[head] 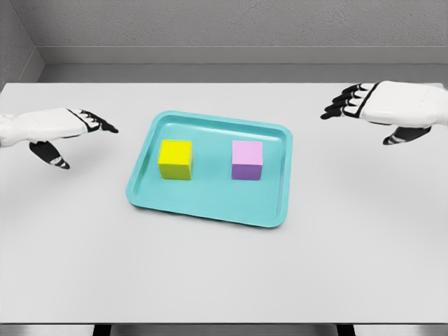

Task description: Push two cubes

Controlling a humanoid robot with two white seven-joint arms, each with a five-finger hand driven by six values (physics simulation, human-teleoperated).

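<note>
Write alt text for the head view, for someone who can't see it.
A yellow cube and a pale purple cube sit apart, side by side, in a shallow teal tray on a white table. The left hand and right hand, both open, flank the tray without touching it.

You are looking down at a plain white table that fills most of the view, its far edge meeting a grey wall. One thing lies directly on it: a teal tray with a raised rim and rounded corners, lying flat near the middle, turned slightly askew.
</note>
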